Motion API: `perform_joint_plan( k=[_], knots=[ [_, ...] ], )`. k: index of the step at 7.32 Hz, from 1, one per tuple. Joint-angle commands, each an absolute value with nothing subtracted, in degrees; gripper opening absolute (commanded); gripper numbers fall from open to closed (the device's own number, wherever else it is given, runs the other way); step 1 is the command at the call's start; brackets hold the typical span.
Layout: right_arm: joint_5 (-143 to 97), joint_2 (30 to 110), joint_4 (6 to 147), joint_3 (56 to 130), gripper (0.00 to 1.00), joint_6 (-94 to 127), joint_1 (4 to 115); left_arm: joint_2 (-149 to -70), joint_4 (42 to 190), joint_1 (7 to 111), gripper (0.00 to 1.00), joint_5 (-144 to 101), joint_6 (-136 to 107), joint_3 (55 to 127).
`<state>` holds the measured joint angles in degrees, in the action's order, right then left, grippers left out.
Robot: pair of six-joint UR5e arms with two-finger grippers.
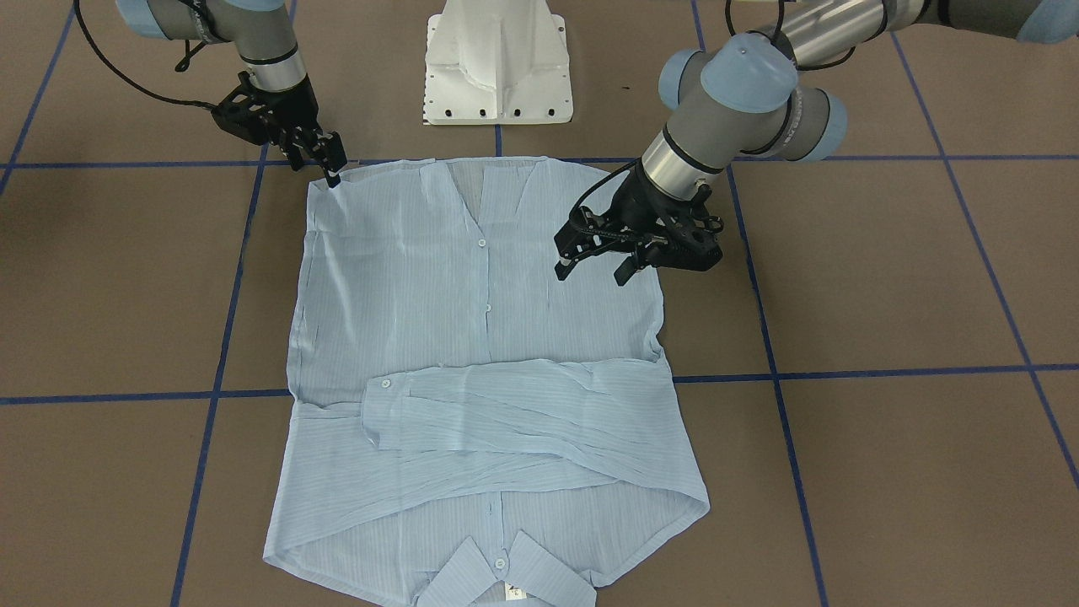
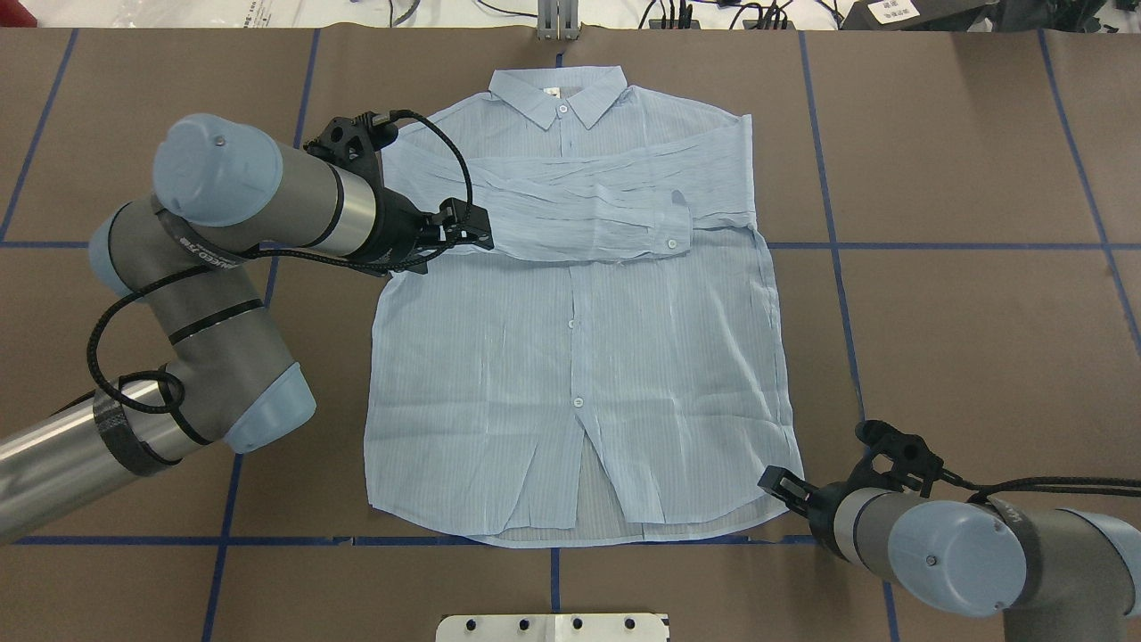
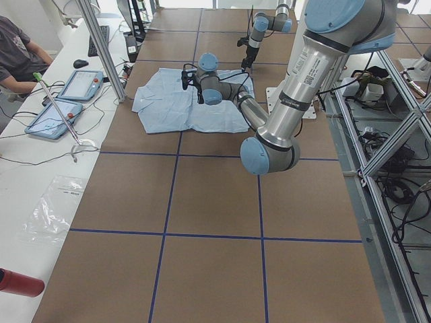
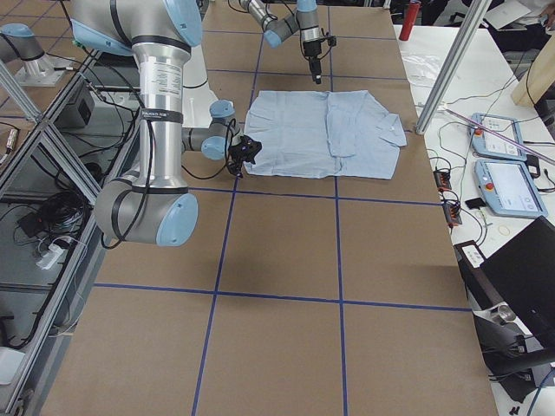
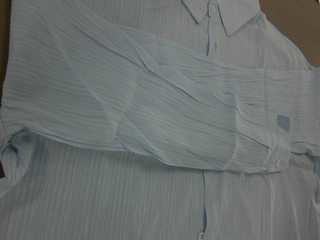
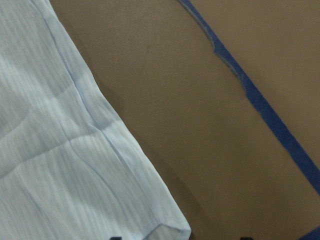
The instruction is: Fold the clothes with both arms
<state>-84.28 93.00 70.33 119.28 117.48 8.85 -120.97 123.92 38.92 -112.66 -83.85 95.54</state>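
Noting the layout first: the shirt (image 2: pixel 579 357) lies flat on the table (image 2: pixel 963 339), buttons up. Its long axis runs top to bottom in the overhead view, with the collar (image 2: pixel 557 94) at top centre and the hem (image 2: pixel 553 526) at the bottom. A sleeve (image 2: pixel 579 214) lies folded across the chest, cuff toward the right of that frame.

Right gripper (image 1: pixel 324 164): sits at the hem corner (image 6: pixel 175 230), lower right of the shirt in the overhead view. Its wrist view shows two dark tips well apart at the bottom edge, with the corner between them and no cloth pinched, so read it as spread and empty.

Left gripper (image 1: pixel 593 275): jaws wide, holding nothing, hovering over the shirt's front panel just below the folded sleeve.

Judgement: if the next fold brings hem to collar, your right arm is placed for it. Your left arm is not. Its hem corner lies well down the long axis from it, at the lower left of the shirt in the overhead view.
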Motion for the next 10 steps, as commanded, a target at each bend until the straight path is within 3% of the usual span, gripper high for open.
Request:
perform_joint_plan(
  k=[1, 3, 4, 7, 10],
  knots=[
    [-84.29, 92.81, 70.40, 118.83, 0.82, 117.16, 8.88, -120.94, 123.93, 38.85, 0.99, -112.59, -83.85, 95.62],
    [-84.20, 92.73, 70.40, 118.21, 0.79, 116.98, 8.88, -120.94, 123.93, 38.85, 0.99, -112.41, -83.85, 95.62],
    [-84.20, 92.72, 70.40, 118.21, 0.73, 116.98, 8.96, -120.68, 123.93, 38.85, 0.99, -112.15, -83.85, 95.62],
    [-84.20, 92.81, 70.40, 118.39, 0.33, 116.98, 9.66, -120.15, 123.93, 38.76, 0.99, -111.71, -83.94, 96.15],
    [-84.20, 92.73, 70.40, 118.56, 0.35, 116.98, 10.37, -119.71, 123.93, 38.85, 0.99, -111.53, -83.94, 96.50]
  ],
)
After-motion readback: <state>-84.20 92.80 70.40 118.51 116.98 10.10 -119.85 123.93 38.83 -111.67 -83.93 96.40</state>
